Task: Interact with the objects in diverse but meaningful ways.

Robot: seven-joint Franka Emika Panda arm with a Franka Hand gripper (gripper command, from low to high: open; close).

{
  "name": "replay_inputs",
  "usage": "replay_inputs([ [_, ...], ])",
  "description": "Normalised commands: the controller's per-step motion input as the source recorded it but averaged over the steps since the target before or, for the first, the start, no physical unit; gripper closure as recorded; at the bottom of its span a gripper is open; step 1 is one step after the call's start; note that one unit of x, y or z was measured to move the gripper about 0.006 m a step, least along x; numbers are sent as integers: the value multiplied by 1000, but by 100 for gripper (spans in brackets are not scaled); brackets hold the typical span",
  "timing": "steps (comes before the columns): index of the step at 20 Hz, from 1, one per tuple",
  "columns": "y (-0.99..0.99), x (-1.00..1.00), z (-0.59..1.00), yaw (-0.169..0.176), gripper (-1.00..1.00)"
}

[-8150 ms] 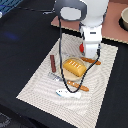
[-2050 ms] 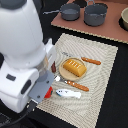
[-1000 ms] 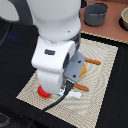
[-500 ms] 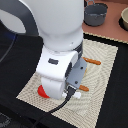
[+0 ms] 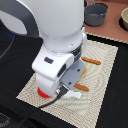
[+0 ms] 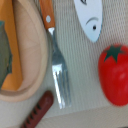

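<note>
Red, round and glossy: the tomato, with a green star-shaped calyx, lies on the pale ribbed mat. In the exterior view we see only a sliver of its red peeking out under the white arm housing, near the mat's corner at the exterior view's left.

Beside the tomato in the wrist view we list:
- a white-and-blue oblong piece, apart from the tomato, flat on the mat;
- a fork with an orange handle and metal tines, lying along the rim of a tan plate;
- a yellow-orange slab resting in that plate;
- a dark brown sausage stick, just beyond the fork's tines, near the plate's edge.

In the exterior view an orange handle and a second orange piece show past the arm. A grey pot stands on the brown surface beyond the mat.

We cannot tell from either view how the pincer stands.
</note>
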Motion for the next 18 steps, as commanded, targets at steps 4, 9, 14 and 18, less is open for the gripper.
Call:
replay_inputs([
  [4,471,-646,123,-103,-100],
  [9,579,-751,29,-56,-100],
  [14,639,-745,0,-41,-100],
  [18,631,-730,-10,-37,-100],
])
